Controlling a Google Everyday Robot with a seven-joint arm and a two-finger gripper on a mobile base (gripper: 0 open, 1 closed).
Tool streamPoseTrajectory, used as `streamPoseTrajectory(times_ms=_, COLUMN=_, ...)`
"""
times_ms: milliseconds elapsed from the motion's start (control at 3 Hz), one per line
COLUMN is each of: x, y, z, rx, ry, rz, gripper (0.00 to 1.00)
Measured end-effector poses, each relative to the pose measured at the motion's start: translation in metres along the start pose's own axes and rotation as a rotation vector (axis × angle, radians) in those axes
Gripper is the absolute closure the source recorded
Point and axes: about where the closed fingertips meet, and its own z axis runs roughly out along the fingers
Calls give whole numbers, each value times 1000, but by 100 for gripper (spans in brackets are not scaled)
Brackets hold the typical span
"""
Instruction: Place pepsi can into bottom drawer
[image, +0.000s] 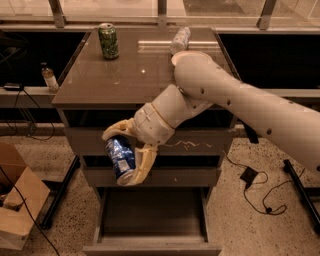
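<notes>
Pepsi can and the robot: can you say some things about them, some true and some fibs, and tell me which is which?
1. The pincer grips the pepsi can. True.
2. The pepsi can lies inside the bottom drawer. False: the pincer holds it in the air, in front of the cabinet and above that drawer.
3. The bottom drawer is shut. False: it is pulled open, with nothing seen inside.
4. A green can stands upright on top of the cabinet. True.

Gripper (119, 159) clamping pepsi can (121, 155) hung above the left side of the bottom drawer (150, 217) — drawer stood pulled out, floor bare, reachable from above. Middle drawer front (200, 176) sat closed just behind the can.
</notes>
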Motion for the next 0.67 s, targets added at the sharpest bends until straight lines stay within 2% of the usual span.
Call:
streamPoseTrajectory(times_ms=333, x=36, y=1, z=14, rx=22, ry=-39, rz=35, gripper=100)
streamPoseTrajectory(times_ms=667, x=83, y=12, z=36, rx=67, ry=-77, rz=83, gripper=100)
